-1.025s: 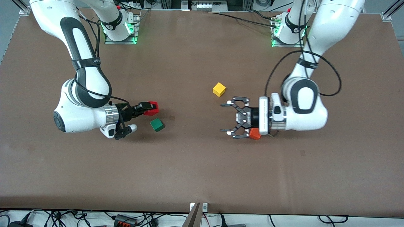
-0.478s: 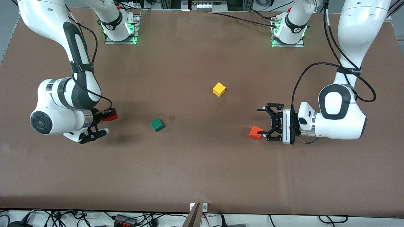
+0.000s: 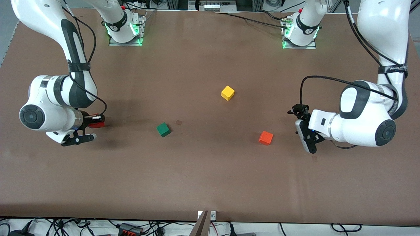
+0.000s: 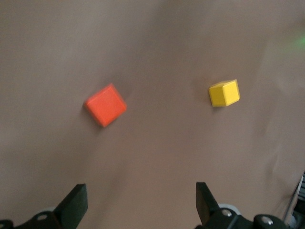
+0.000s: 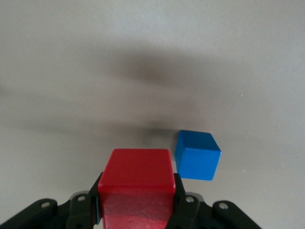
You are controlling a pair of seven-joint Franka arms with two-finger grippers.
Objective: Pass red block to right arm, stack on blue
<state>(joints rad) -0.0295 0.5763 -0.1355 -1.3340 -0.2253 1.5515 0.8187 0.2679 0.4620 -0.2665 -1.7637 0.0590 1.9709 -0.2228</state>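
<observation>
A brown tabletop (image 3: 210, 183) seen from a high camera facing two white robot arms.

Nearest to that camera lies an orange cube (image 3: 265, 138), resting flat beside the left gripper (image 3: 299, 122), toward the middle of the tabletop from it. The left gripper hangs high over the left arm's end of the tabletop with its black fingers (image 4: 74, 206) spread wide and nothing between them. In the left wrist view the orange cube (image 4: 106, 105) and a yellow cube (image 4: 224, 92) lie on the surface ahead of those fingers, well apart from each other.

A green cube (image 3: 163, 129) sits a little farther from the camera, between the two grippers and closer to the right one.

The right gripper (image 3: 97, 122) hangs over the right arm's end of the tabletop, clamped on the red block (image 3: 96, 124). In the right wrist view the red block (image 5: 137, 186) fills the space between the fingers, and the blue cube (image 5: 197, 155) rests on the surface just past it, slightly to one side.

The yellow cube (image 3: 227, 92) lies farthest from the camera, near the middle of the tabletop.
</observation>
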